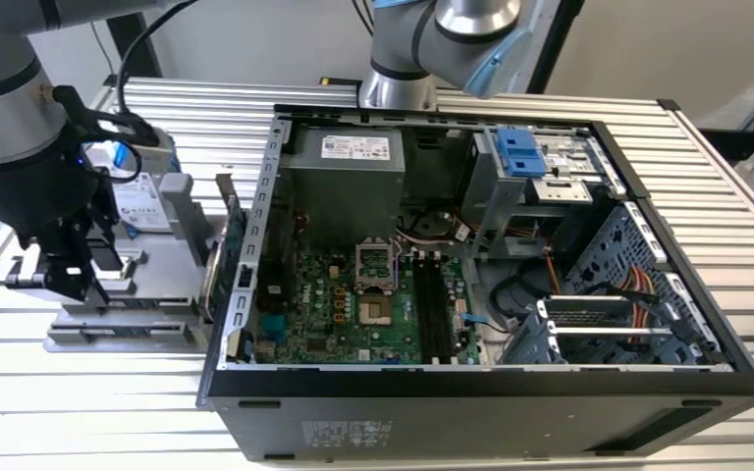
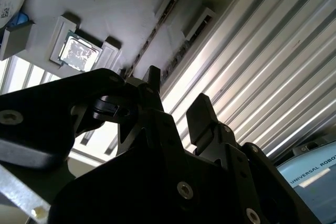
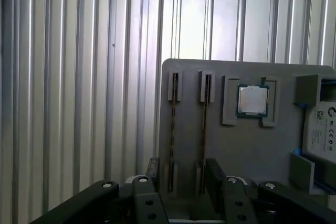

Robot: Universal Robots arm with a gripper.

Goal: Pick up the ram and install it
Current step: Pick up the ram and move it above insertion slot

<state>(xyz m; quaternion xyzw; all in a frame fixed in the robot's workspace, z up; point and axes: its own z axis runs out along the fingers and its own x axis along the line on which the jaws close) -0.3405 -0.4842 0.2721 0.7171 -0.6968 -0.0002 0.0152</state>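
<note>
The gripper (image 3: 184,170) hangs over the grey tray (image 3: 241,150) with its fingers (image 3: 153,169) spread wide and nothing held between them. Directly below it, the ram (image 3: 172,129) stands on edge in a slot of the tray, with a second stick (image 3: 203,129) just beside it and parallel. In both wrist views the two thin boards run away from the fingertips, and both seem to fall within the open span, so I cannot tell which one the gripper is lined up on. The CPU (image 3: 252,99) lies flat beyond the second stick, off to the gripper's side, and the drive (image 3: 320,129) sits further out the same way. In the exterior view the gripper (image 1: 74,280) is over the tray (image 1: 129,319), with the open case (image 1: 482,245) apart from it toward the exterior view's right. The ram looks light and stiff but thin and fragile. Its flat faces carry chips, and the contact edge sits down in the slot. The safest hold is probably across the two faces near the middle of the exposed top edge, squeezed gently, and lifted straight so that it does not twist or scrape its neighbour.
</note>
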